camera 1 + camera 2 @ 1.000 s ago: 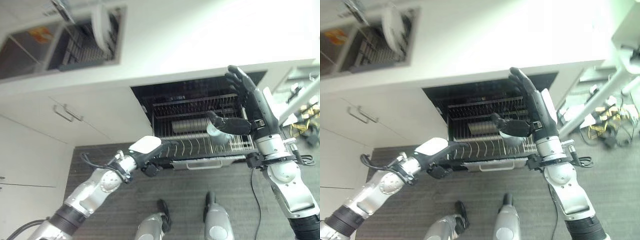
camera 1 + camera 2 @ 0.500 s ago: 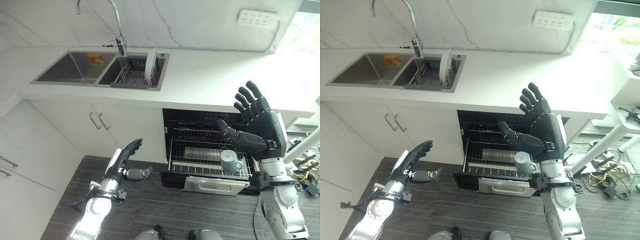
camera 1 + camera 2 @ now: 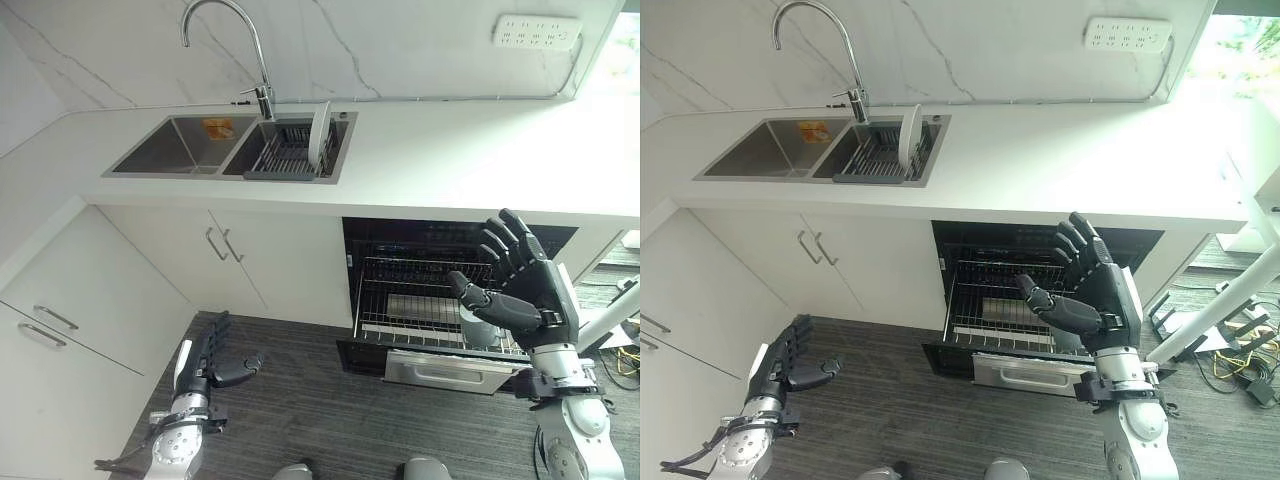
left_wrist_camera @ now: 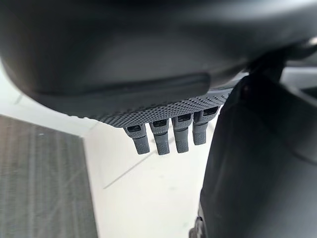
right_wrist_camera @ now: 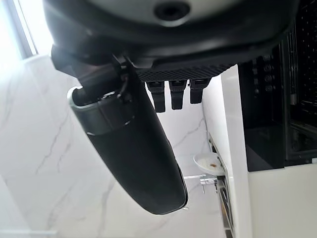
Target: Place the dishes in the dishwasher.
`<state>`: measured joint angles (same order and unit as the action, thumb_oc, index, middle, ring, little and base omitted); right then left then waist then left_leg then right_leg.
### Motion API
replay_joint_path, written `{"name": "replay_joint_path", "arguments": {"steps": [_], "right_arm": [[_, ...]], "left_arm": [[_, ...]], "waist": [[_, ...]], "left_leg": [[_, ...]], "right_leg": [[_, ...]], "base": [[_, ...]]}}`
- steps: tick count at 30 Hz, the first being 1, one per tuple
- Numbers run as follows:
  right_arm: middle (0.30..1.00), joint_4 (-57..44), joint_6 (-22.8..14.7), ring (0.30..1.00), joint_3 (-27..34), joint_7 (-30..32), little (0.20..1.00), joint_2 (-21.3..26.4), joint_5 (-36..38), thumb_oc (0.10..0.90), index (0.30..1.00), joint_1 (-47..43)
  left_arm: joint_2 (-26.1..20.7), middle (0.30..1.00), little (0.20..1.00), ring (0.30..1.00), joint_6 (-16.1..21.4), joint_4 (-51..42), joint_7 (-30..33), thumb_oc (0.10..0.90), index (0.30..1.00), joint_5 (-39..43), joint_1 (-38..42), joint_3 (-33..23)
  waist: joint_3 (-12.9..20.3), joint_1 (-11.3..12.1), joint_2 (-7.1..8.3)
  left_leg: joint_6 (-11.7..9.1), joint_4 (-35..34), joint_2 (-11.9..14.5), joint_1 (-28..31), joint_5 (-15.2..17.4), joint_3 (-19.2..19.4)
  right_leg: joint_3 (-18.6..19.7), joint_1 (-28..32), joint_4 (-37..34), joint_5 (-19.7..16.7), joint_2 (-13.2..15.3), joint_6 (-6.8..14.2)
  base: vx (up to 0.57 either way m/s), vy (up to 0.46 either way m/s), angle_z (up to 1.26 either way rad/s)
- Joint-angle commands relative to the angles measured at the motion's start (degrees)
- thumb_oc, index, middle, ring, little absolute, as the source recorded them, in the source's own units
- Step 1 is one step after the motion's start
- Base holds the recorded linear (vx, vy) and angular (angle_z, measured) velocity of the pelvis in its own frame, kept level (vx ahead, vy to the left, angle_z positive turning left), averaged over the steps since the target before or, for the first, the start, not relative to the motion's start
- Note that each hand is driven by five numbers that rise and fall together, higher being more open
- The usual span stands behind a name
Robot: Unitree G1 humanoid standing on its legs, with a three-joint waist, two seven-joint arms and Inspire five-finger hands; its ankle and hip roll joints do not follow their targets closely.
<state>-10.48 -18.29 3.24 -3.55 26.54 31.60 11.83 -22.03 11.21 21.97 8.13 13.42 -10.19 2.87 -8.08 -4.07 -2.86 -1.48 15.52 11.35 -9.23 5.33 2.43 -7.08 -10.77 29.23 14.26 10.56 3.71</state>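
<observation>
Plate [image 3: 318,133] stands in the sink rack [image 3: 285,157], well beyond my spread, empty right hand [image 3: 522,287]; left hand [image 3: 208,360] hangs spread too. I'd reach up and pinch its rim squarely.

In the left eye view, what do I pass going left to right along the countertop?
Empty sink basin → faucet → drying rack in the second basin → upright white plate → bare countertop.
</observation>
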Motion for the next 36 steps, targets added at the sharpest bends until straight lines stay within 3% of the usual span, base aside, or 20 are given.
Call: {"name": "replay_joint_path", "arguments": {"steps": [1, 3, 5, 7, 9, 13, 14, 16, 17, 19, 20, 23, 24, 26, 27, 28, 30, 31, 33, 36], "right_arm": [[0.9, -2.48, -5.74, 0.9, 3.56, 3.94, 0.9, 0.58, -0.71, 0.8, 0.9, -7.14], [0.9, -2.7, -5.67, 0.9, 3.72, 6.0, 0.9, -0.4, -0.42, 0.8, 0.9, -7.05], [0.9, -3.93, -4.8, 0.9, 3.82, 6.58, 0.9, -1.35, -1.74, 0.8, 0.9, -6.88], [0.9, -4.58, -4.68, 0.9, 3.44, 6.6, 0.9, -1.52, -2.58, 0.8, 0.9, -7.01], [0.9, -5.19, -4.06, 0.9, 2.64, 6.31, 0.9, -1.86, -3.17, 0.8, 0.9, -7.6], [0.9, -4.5, -3.16, 0.9, 2.45, 5.46, 0.9, -0.9, -1.66, 0.8, 0.9, -8.48], [0.9, -4.36, -3.09, 0.9, 2.32, 4.92, 0.9, -0.54, -1.54, 0.8, 0.9, -8.79], [0.9, -4.39, -2.79, 0.9, 2.26, 4.14, 0.9, 0.06, -1.16, 0.8, 0.9, -9.16], [0.9, -4.62, -2.42, 0.9, 2.56, 3.04, 0.9, 0.93, -0.18, 0.8, 0.9, -9.36], [0.9, -4.59, -2.07, 0.9, 3.18, 2.7, 0.9, 1.48, 0.39, 0.8, 0.9, -9.64], [0.9, -4.38, -2.1, 0.9, 3.11, 3.43, 0.9, 2.78, 1.33, 0.8, 0.9, -10.58], [0.9, -4.2, -3.13, 0.9, 3.13, 3.0, 0.9, 3.51, 0.47, 0.8, 0.9, -11.12], [0.9, -4.18, -2.77, 0.9, 3.2, 2.67, 0.9, 4.08, 0.74, 0.8, 0.9, -11.44], [0.9, -3.64, -2.78, 0.9, 2.66, 1.28, 0.9, 4.81, 0.52, 0.8, 0.9, -12.72], [0.9, -3.59, -2.96, 0.9, 1.79, 0.31, 0.9, 4.74, -0.4, 0.8, 0.9, -13.88], [0.9, -4.55, -1.86, 0.9, 0.72, 0.42, 0.9, 5.14, -1.68, 0.8, 0.9, -15.4], [0.9, -5.44, -1.17, 0.9, -0.74, 0.26, 0.9, 5.23, -2.82, 0.8, 0.9, -16.38], [0.9, -6.37, -0.86, 0.9, -1.92, 0.33, 0.9, 5.06, -3.69, 0.8, 0.9, -16.48], [0.9, -7.43, -0.67, 0.9, -3.51, 1.27, 0.9, 5.27, -5.01, 0.8, 0.9, -16.29], [0.9, -7.86, -0.41, 0.9, -2.9, 1.97, 0.9, 5.91, -4.22, 0.8, 0.9, -16.05]], "left_arm": [[0.65, 0.9, 0.9, 0.9, 0.34, 3.8, -7.29, 0.8, 0.9, 8.3, 6.52, -0.2], [2.66, 0.9, 0.9, 0.9, -3.45, 8.68, -10.17, 0.8, 0.9, 7.24, 7.1, 2.01], [5.53, 0.9, 0.9, 0.9, -5.79, 14.41, -11.52, 0.8, 0.9, 4.7, 6.61, 4.85], [6.6, 0.9, 0.9, 0.9, -6.0, 16.74, -11.27, 0.8, 0.9, 2.44, 5.92, 6.0], [7.43, 0.9, 0.9, 0.9, -7.71, 20.22, -10.7, 0.8, 0.9, 1.35, 5.45, 6.92], [8.19, 0.9, 0.9, 0.9, -10.48, 26.48, -10.91, 0.8, 0.9, -1.55, 6.46, 8.34], [8.27, 0.9, 0.9, 0.9, -10.91, 27.81, -11.14, 0.8, 0.9, -2.41, 6.68, 8.66], [8.46, 0.9, 0.9, 0.9, -11.29, 29.8, -11.54, 0.8, 0.9, -3.31, 6.71, 9.05], [8.93, 0.9, 0.9, 0.9, -11.68, 33.61, -12.03, 0.8, 0.9, -3.26, 6.07, 9.11], [8.78, 0.9, 0.9, 0.9, -14.15, 35.67, -12.79, 0.8, 0.9, -2.07, 6.14, 8.39], [8.74, 0.9, 0.9, 0.9, -16.18, 38.11, -15.11, 0.8, 0.9, -0.64, 5.97, 7.04], [9.25, 0.9, 0.9, 0.9, -15.18, 39.55, -14.78, 0.8, 0.9, 1.34, 6.18, 6.93], [9.56, 0.9, 0.9, 0.9, -16.01, 39.35, -14.59, 0.8, 0.9, 2.4, 6.44, 6.75], [10.31, 0.9, 0.9, 0.9, -16.28, 39.63, -15.35, 0.8, 0.9, 4.52, 6.74, 5.59], [10.67, 0.9, 0.9, 0.9, -16.81, 39.34, -15.13, 0.8, 0.9, 4.86, 6.81, 4.49], [10.87, 0.9, 0.9, 0.9, -17.41, 40.09, -15.32, 0.8, 0.9, 3.51, 7.07, 4.19], [11.13, 0.9, 0.9, 0.9, -16.83, 41.2, -14.9, 0.8, 0.9, 1.92, 6.76, 4.69], [11.28, 0.9, 0.9, 0.9, -16.09, 42.04, -14.78, 0.8, 0.9, 1.51, 6.52, 4.74], [11.14, 0.9, 0.9, 0.9, -15.19, 43.75, -15.5, 0.8, 0.9, 1.64, 6.08, 4.26], [10.85, 0.9, 0.9, 0.9, -13.64, 44.93, -16.51, 0.8, 0.9, -2.39, 5.99, 4.65]], "waist": [[-0.66, -2.24, 0.6], [-1.09, -2.55, 0.6], [-1.63, -3.13, 0.22], [-1.86, -3.05, 0.29], [-2.27, -2.42, 0.36], [-2.49, -3.24, 1.22], [-2.34, -3.22, 1.95], [-2.39, -2.97, 2.85], [-2.37, -2.95, 3.67], [-2.38, -3.06, 3.75], [-2.03, -3.04, 3.95], [-2.15, -3.45, 4.27], [-2.08, -3.03, 5.06], [-3.2, -1.7, 5.55], [-3.5, -0.71, 5.43], [-3.24, -0.5, 5.19], [-3.16, -0.22, 3.67], [-2.81, 0.05, 2.61], [-2.74, 0.11, 1.94], [-2.45, -0.31, 1.64]], "left_leg": [[-2.1, 1.67, -1.84, 2.5, 5.46, 5.15], [-0.53, 1.67, -3.99, 3.16, 6.77, 4.8], [2.09, 1.67, -5.86, 4.16, 7.98, 5.73], [2.98, 1.67, -6.62, 4.56, 8.61, 6.63], [3.62, 1.67, -6.6, 5.53, 9.75, 10.33], [3.31, 1.67, -7.69, 5.86, 10.9, 11.86], [3.07, 1.67, -8.55, 5.85, 11.06, 12.54], [2.84, 1.67, -9.76, 6.48, 11.72, 13.58], [2.92, 1.67, -11.35, 7.43, 12.71, 14.6], [2.87, 1.67, -11.75, 8.05, 12.86, 15.15], [2.34, 1.67, -12.19, 8.73, 12.07, 15.6], [1.2, 1.67, -13.23, 11.0, 11.18, 16.33], [0.03, 1.67, -13.9, 12.65, 6.97, 16.7], [-2.17, 14.39, -10.13, 4.65, 2.1, 14.27], [-0.51, 10.0, -11.54, 4.27, 3.44, 13.12], [-0.09, 2.57, -11.15, 5.1, 2.47, 13.81], [-1.38, 1.67, -7.85, 1.05, 2.1, 11.16], [-2.54, 1.67, -4.65, -2.28, 0.76, 9.66], [-3.64, 1.67, -0.21, -4.19, -0.99, 7.46], [-3.6, 1.67, 0.01, -2.28, 0.7, 5.49]], "right_leg": [[-2.11, 8.66, -12.05, -1.54, -0.68, 3.21], [-1.88, 8.86, -12.05, -2.54, 0.69, 4.14], [-2.66, 8.99, -12.05, -6.38, 1.9, 4.88], [-3.65, 7.7, -10.14, -8.67, 2.46, 5.1], [-6.68, 5.5, -5.99, -10.27, 2.81, 5.68], [-8.88, 5.3, -11.64, -8.81, -5.45, 4.59], [-10.41, 4.02, -12.05, -8.16, -6.01, 4.1], [-12.17, 2.45, -12.05, -8.19, -6.11, 4.09], [-14.46, 0.29, -12.05, -11.33, -4.98, 4.91], [-14.46, 0.22, -12.05, -9.32, -4.7, 4.0], [-13.81, 0.47, -12.05, -7.76, -4.78, 3.22], [-12.1, 1.34, -12.05, -6.12, -4.23, 1.79], [-11.59, 2.44, -12.05, -4.86, -3.54, 0.94], [-9.42, 5.34, -12.05, -3.01, -3.95, -1.09], [-7.54, 6.39, -12.05, -2.77, -4.25, -0.73], [-6.16, 7.48, -12.05, -1.74, -4.61, -0.59], [-4.87, 8.78, -12.05, -0.32, -6.09, -0.35], [-4.25, 9.56, -12.05, 0.71, -6.68, -0.12], [-3.49, 10.91, -12.05, 1.71, -5.92, 0.51], [-2.49, 11.39, -12.05, 1.58, -4.39, 1.39]], "base": [[0.19, 0.412, 0.35], [0.19, 0.375, 0.49], [0.18, 0.369, -0.01], [0.11, 0.238, -0.2], [0.07, 0.201, -0.51], [0.08, 0.049, -0.84], [0.07, -0.007, -0.37], [0.06, -0.024, -0.44], [0.1, -0.04, -0.49], [0.14, -0.12, -0.51], [0.23, -0.19, -0.51], [0.16, -0.075, -0.23], [0.13, -0.084, -0.2], [0.21, -0.087, -0.3], [0.36, 0.1, -0.46], [0.37, 0.205, -0.8], [0.31, 0.232, -1.68], [0.38, 0.299, -1.57], [0.44, 0.399, -0.86], [0.42, 0.463, -0.63]]}}
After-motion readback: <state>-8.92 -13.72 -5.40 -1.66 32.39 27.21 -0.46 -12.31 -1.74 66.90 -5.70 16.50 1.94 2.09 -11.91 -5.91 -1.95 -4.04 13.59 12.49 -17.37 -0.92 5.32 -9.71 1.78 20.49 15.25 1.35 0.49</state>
